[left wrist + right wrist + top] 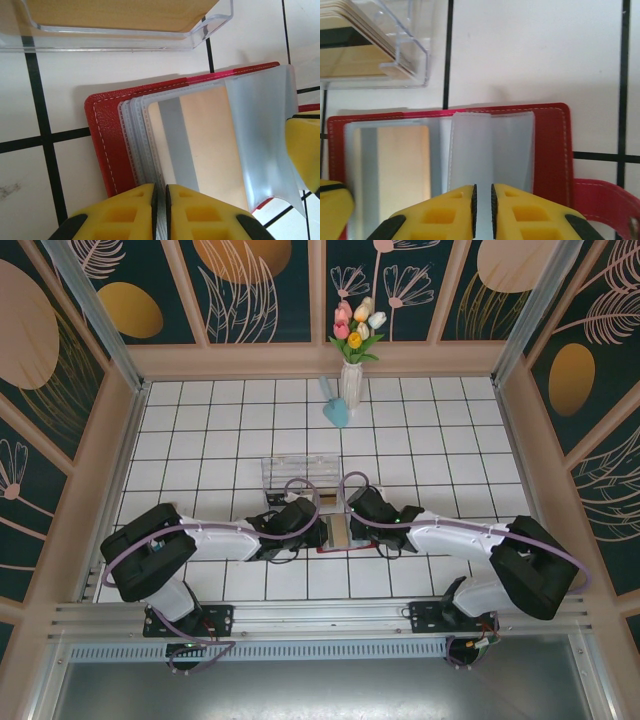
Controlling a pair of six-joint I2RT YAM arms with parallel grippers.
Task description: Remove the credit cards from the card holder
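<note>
The white tiled worktop (200, 430) is carrying everything, with a vase (351, 383) of tulips (357, 322) standing at its far edge and a small blue object (338, 412) leaning just beside the vase. Nearer the arms, a clear plastic box (297, 472) is holding a stack of tan cards (355, 60) and is lying just beyond the card holder (338, 533), apart from it. The red card holder is lying open and flat between the two tools, its frosted pockets facing up. The right tool (482, 187) is pinching one frosted pocket leaf (470, 150) and holding it upright, partly screening the pockets behind it. The left tool (160, 187) is sitting almost closed at the near edge of the pocket showing a tan card (205, 135) with a grey stripe; whether it is gripping anything I cannot tell. The red snap tab (602, 200) is sticking out sideways.
</note>
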